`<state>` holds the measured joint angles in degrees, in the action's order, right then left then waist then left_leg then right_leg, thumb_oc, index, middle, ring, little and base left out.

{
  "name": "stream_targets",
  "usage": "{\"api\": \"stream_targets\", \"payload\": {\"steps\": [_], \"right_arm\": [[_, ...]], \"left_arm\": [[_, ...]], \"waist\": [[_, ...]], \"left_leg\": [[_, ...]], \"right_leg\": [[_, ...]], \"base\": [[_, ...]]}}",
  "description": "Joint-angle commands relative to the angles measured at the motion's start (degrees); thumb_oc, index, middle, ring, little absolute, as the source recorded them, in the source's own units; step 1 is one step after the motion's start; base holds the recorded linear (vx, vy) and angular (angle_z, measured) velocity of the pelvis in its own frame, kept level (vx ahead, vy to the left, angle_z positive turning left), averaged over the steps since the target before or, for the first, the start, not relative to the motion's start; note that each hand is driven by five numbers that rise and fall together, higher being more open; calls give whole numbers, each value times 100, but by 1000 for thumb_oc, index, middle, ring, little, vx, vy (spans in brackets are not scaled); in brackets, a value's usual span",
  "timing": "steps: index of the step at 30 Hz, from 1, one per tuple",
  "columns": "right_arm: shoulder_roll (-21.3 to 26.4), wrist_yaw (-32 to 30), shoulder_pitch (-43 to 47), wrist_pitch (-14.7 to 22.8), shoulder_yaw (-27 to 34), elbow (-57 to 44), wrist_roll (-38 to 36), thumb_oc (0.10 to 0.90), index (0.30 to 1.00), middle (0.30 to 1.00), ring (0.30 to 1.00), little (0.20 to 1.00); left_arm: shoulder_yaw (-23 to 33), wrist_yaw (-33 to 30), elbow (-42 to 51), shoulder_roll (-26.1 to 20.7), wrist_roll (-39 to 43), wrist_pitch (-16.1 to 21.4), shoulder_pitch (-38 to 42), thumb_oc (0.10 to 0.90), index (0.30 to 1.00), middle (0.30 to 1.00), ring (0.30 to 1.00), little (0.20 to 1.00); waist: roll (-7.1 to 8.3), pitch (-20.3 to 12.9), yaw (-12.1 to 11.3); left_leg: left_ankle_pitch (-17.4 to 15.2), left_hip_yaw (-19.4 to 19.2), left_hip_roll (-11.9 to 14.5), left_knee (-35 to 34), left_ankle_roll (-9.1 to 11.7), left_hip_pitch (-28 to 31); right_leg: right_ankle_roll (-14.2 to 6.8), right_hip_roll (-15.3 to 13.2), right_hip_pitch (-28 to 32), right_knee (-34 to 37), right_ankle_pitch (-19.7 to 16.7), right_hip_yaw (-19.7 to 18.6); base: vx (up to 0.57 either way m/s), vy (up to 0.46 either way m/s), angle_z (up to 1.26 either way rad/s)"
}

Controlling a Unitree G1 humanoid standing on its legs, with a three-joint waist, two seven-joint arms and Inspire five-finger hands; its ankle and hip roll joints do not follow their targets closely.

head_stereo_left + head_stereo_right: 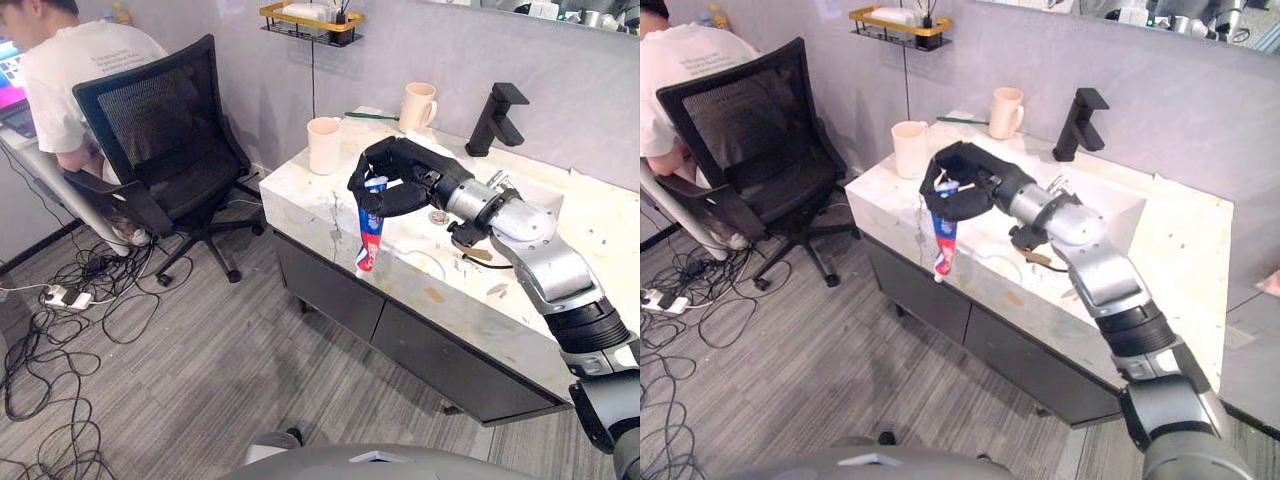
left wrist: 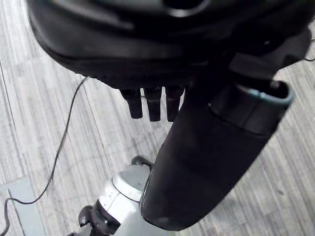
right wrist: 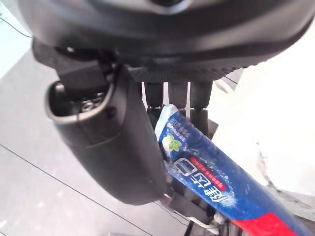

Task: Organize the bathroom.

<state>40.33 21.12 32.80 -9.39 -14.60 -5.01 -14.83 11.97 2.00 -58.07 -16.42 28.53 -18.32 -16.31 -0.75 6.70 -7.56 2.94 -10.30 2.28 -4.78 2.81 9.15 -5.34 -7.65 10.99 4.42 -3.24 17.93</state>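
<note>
A red, white and blue toothpaste tube (image 1: 371, 235) hangs upright over the front left part of the marble counter (image 1: 297, 198). My right hand (image 1: 398, 172) is shut on its top end, fingers and thumb curled round it. Seen from the right wrist, the tube (image 3: 211, 177) lies pinched between the thumb and the fingers (image 3: 178, 96). A cream cup (image 1: 323, 145) stands on the counter's left corner just behind the hand. A second cream cup (image 1: 417, 105) stands at the back by a green toothbrush (image 1: 370, 116). My left hand (image 2: 152, 101) hangs over the floor, relaxed and holding nothing.
A black faucet (image 1: 497, 118) rises over the sink basin (image 1: 545, 190) at the back right. A yellow wall shelf (image 1: 312, 22) holds toiletries. A black office chair (image 1: 165, 140) and a seated person (image 1: 70, 70) are to the left. Cables (image 1: 60, 330) lie across the floor.
</note>
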Motion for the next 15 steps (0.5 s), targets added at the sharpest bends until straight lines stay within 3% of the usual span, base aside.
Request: {"api": "stream_targets", "payload": {"steps": [1,15], "right_arm": [[89,-533,1356,882,279,-34,-407,400,300,300,300,300],[426,-1103,1947,977,137,415,-328,400,300,300,300,300]], "left_arm": [[-388,136,-178,-391,-539,391,210,800,900,900,900,900],[-803,170,-679,-333,-722,593,254,800,900,900,900,900]], "waist": [[-22,-423,-77],[198,-393,-176]], "left_leg": [[-437,-28,283,496,28,-88],[-491,49,137,530,-58,-141]], "right_leg": [[-142,-239,-346,-650,523,73],[-226,-289,-314,-631,469,92]], "base": [[0,0,0],[-5,27,1]]}}
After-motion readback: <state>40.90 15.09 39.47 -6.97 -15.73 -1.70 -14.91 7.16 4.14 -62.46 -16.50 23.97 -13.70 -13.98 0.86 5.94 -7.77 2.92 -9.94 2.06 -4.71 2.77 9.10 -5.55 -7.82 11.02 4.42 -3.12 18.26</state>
